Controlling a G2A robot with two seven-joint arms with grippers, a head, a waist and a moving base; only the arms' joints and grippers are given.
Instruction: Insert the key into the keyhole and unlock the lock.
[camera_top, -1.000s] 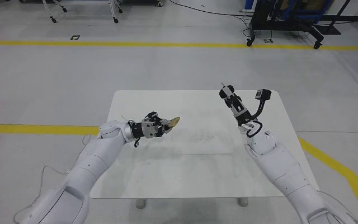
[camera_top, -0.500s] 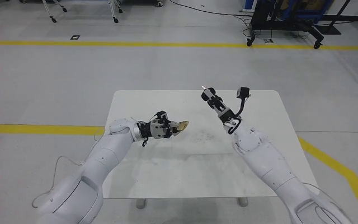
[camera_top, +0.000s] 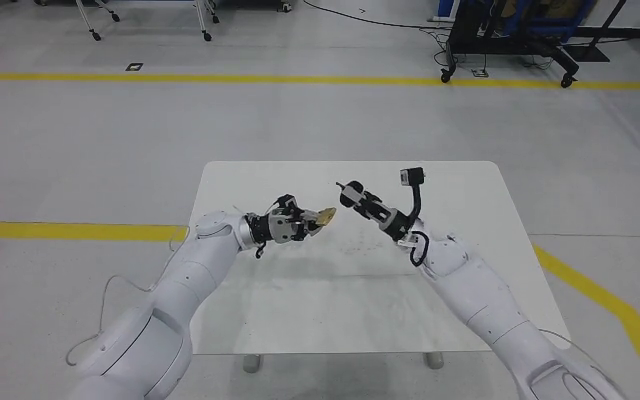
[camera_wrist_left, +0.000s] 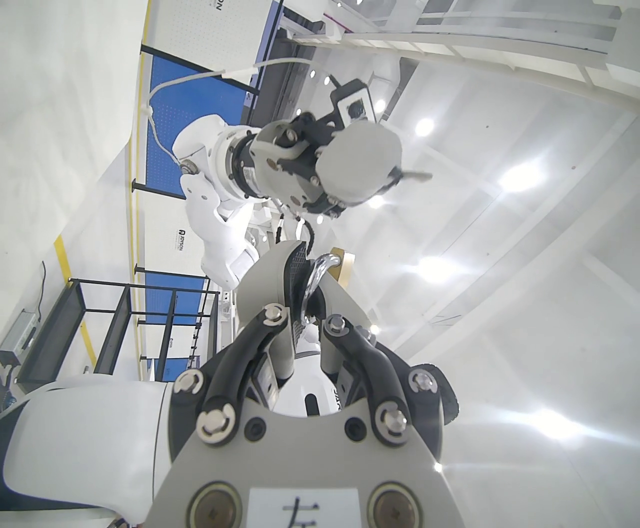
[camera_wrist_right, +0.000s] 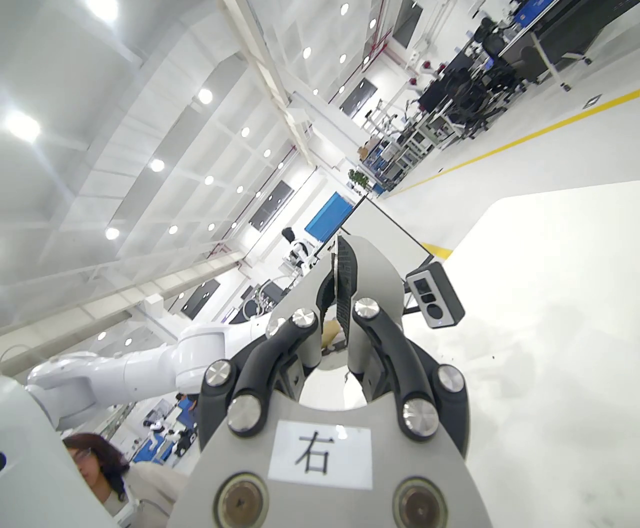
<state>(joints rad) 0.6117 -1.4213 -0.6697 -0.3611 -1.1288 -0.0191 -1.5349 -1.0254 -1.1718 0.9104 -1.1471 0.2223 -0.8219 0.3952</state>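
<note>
My left gripper (camera_top: 303, 221) is shut on the silver shackle (camera_wrist_left: 314, 276) of a brass padlock (camera_top: 320, 215), held above the white table (camera_top: 450, 300) left of its middle. The lock's brass body (camera_wrist_left: 344, 264) pokes out beyond the fingers. My right gripper (camera_top: 347, 192) is shut on a thin silver key (camera_wrist_left: 418, 175), whose blade sticks out past the fingertips. In the top view the key (camera_top: 340, 186) hangs a short way behind and to the right of the padlock, apart from it. In the right wrist view the fingers (camera_wrist_right: 350, 280) press together and the padlock (camera_wrist_right: 330, 334) peeks out behind them.
Both arms hover over the table's far half. Faint smudges (camera_top: 360, 243) mark the tabletop near the middle. A yellow floor line (camera_top: 80, 230) runs past the table's sides.
My right gripper has swung left and lower with the key, closing on the padlock. My left gripper shifted the padlock a little to the right, then stayed about there.
</note>
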